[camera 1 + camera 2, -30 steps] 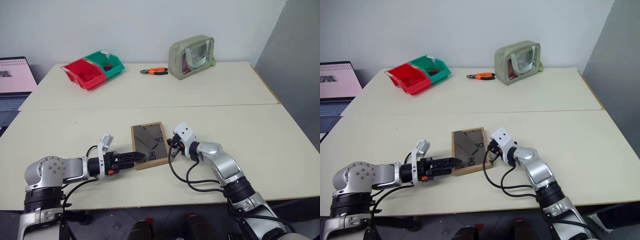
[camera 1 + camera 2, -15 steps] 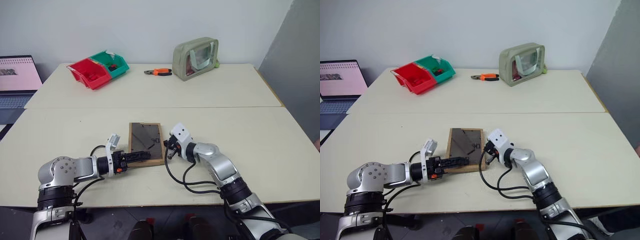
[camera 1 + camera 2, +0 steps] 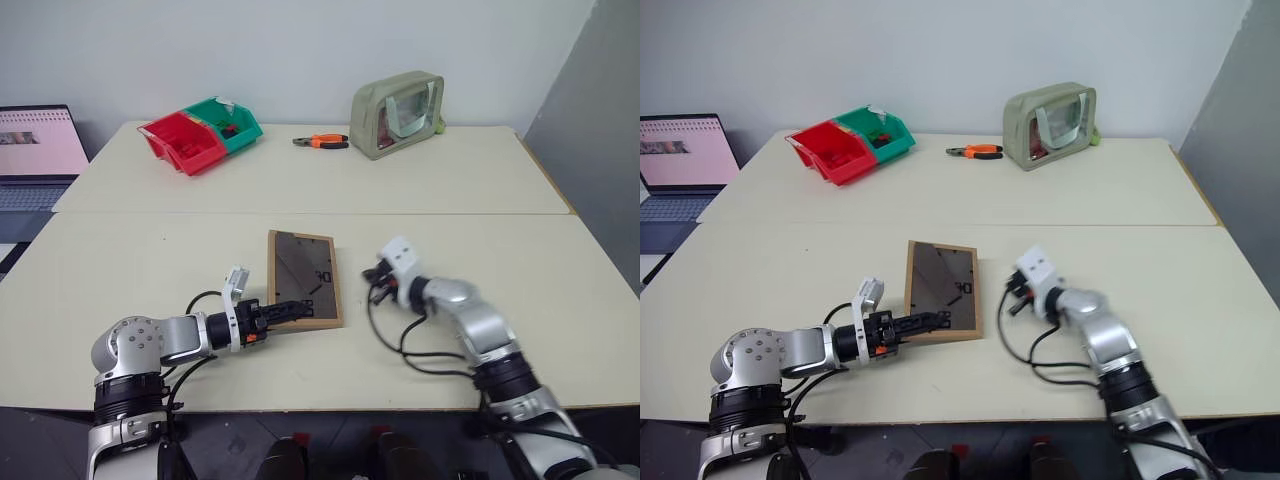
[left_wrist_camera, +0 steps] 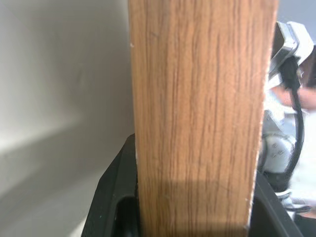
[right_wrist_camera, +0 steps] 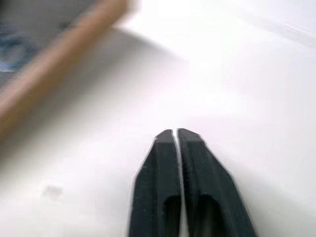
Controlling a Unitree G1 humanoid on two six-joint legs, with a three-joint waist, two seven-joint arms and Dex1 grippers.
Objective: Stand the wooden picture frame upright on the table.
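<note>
Black marks on the dark back of the wooden picture frame (image 3: 304, 278), just past the left pincer (image 3: 292, 312), may be digits; they cannot be read.

Red bin (image 3: 183, 146) and green bin (image 3: 228, 121) sit joined side by side at the far left, angled, small parts inside that I can't make out. Orange-handled pliers (image 3: 322, 141) lie flat between the bins and a grey-green zip pouch (image 3: 397, 100), just beside the pouch. Pouch stands upright with a clear front window, contents unreadable. Open laptop (image 3: 34, 152) off to the far left, screen lit pink-white. White wall behind, grey panel on the right.
</note>
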